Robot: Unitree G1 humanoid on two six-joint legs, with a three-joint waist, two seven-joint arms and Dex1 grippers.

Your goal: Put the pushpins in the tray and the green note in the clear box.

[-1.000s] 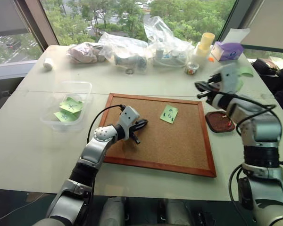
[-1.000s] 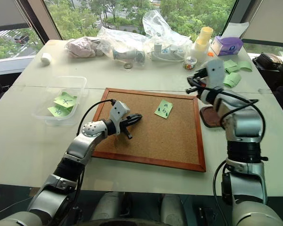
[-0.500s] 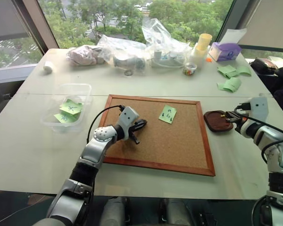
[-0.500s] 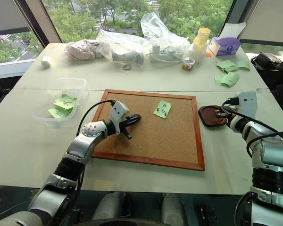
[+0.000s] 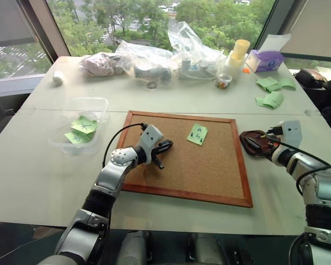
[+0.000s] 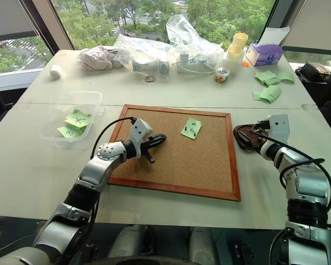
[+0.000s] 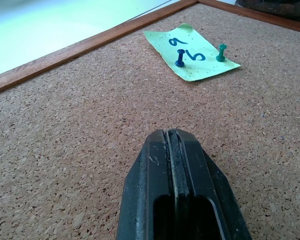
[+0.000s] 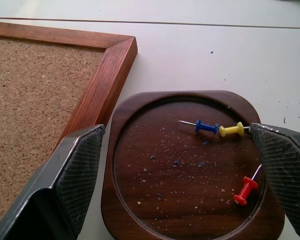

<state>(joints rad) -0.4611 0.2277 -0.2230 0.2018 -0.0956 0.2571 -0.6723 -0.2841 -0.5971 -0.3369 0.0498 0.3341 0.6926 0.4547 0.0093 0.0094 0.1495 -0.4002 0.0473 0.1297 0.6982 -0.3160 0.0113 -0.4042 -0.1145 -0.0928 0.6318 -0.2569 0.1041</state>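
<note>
The right hand (image 8: pixel 175 165) partly hides the tray (image 6: pixel 244 134) by the worktop's (image 5: pixel 38 171) right edge; its fingers are spread, with blue, yellow and red pushpins (image 8: pixel 217 129) lying inside. The left hand (image 7: pixel 177 145) is clenched empty over the corkboard (image 5: pixel 209 174). Farther on, two pins hold the green note (image 7: pixel 192 52). The clear box (image 5: pixel 96 102) sits toward the left edge, under windows.
</note>
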